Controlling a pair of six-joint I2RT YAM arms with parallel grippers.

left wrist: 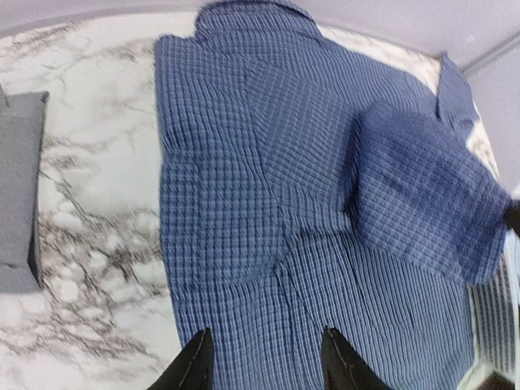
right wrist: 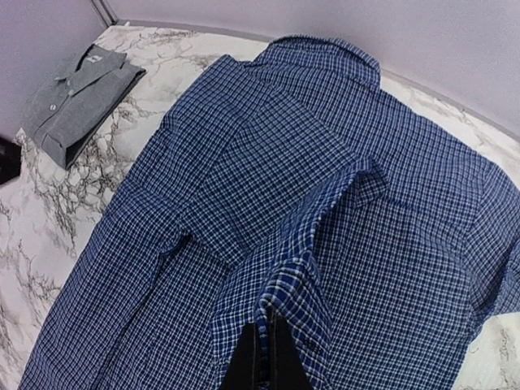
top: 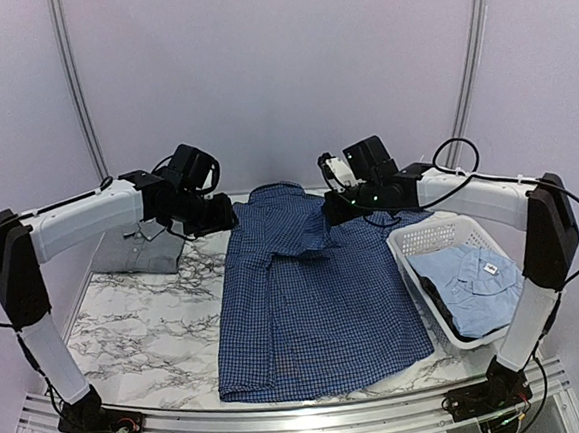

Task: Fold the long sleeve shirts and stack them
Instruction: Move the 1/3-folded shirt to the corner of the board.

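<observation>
The dark blue checked shirt lies spread on the marble table, collar at the far side. My right gripper is shut on a fold of its sleeve cloth, lifted above the shirt's upper right; the right gripper shows pinching that fold in its wrist view. My left gripper is open and empty above the shirt's upper left edge; the left gripper hovers over the checked shirt. The folded grey shirt lies far left. The light blue shirt sits in the basket.
A white laundry basket stands on the right of the table, close to the dark shirt's right edge. The grey shirt also shows in the right wrist view and the left wrist view. Pale walls close the back.
</observation>
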